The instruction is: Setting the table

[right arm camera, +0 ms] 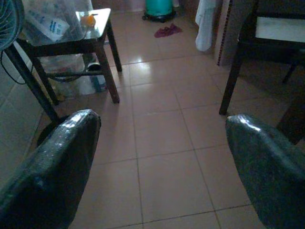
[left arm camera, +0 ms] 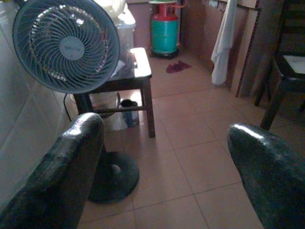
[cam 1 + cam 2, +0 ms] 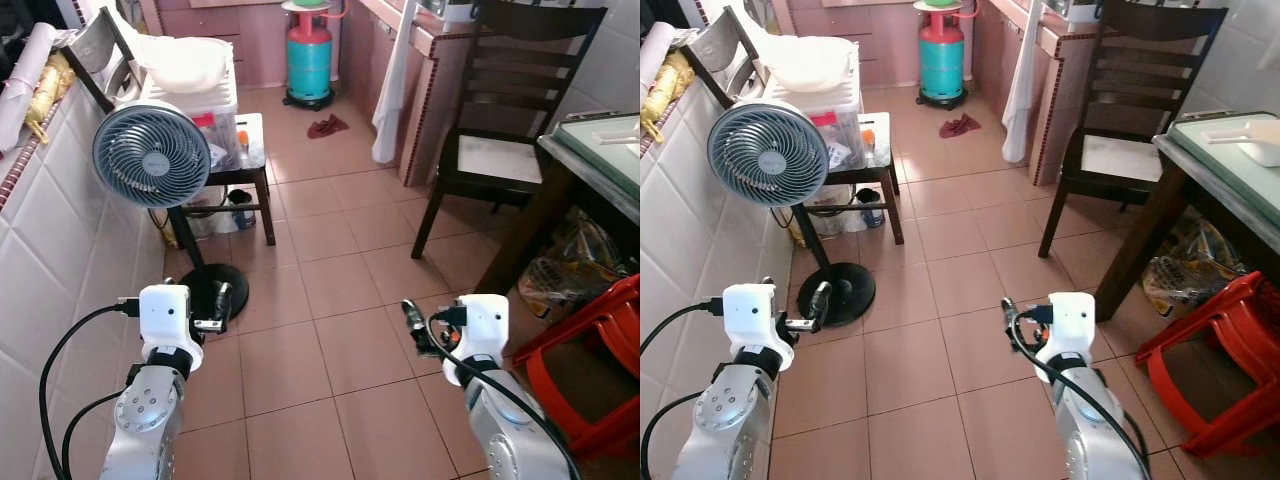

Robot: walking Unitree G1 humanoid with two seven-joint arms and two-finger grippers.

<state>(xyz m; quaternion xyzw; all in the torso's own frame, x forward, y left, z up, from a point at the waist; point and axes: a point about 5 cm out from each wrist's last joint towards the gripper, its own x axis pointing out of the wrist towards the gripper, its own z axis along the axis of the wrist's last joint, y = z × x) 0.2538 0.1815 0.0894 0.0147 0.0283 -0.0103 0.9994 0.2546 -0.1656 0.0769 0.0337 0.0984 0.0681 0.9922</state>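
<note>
The glass-topped dining table point(image 3: 598, 152) stands at the right edge, with a white dish point(image 3: 1248, 138) on it. A dark wooden chair point(image 3: 497, 150) is drawn up beside it. My left gripper point(image 3: 222, 303) is held well above the tiled floor, short of the fan. In the left wrist view, the left gripper point(image 2: 164, 126) is open with nothing between its fingers. My right gripper point(image 3: 412, 322) hovers over the floor left of the table leg. The right gripper point(image 1: 162, 119) is open and empty as well.
A standing fan point(image 3: 152, 155) and a dark wooden chair point(image 3: 252, 158) with a plastic box stand along the tiled left wall. A gas cylinder point(image 3: 309, 55) is at the back. A red plastic stool point(image 3: 590, 370) and a bag point(image 3: 562, 272) sit by the dining table.
</note>
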